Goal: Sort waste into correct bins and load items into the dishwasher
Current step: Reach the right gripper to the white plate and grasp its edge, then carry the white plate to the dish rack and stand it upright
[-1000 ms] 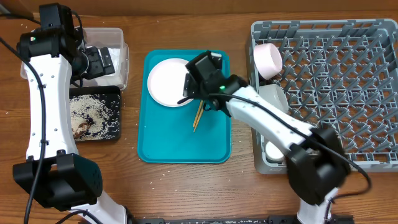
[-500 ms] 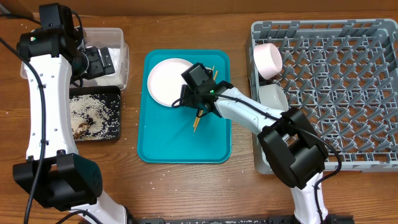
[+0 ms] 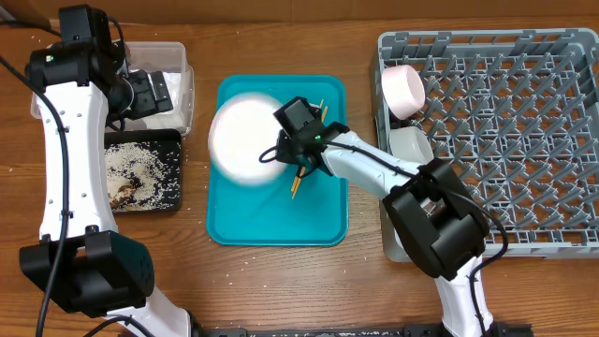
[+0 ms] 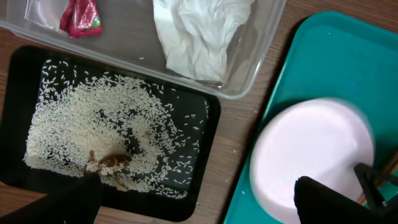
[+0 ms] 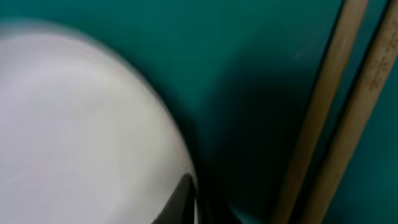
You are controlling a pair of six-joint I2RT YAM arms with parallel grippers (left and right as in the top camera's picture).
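Your right gripper [image 3: 281,150] is clenched on the right rim of the plate [image 3: 241,139] over the tray [image 3: 271,220], and your left gripper [image 3: 150,91] hangs released above the tub [image 3: 183,58]; lift the plate level, clear of the chopsticks [image 3: 296,183], then carry it to the rack [image 3: 524,140].

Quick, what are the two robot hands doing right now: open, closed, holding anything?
Left gripper: fingers wide open, holding nothing.
Right gripper: fingers closed on the rim of the white plate.
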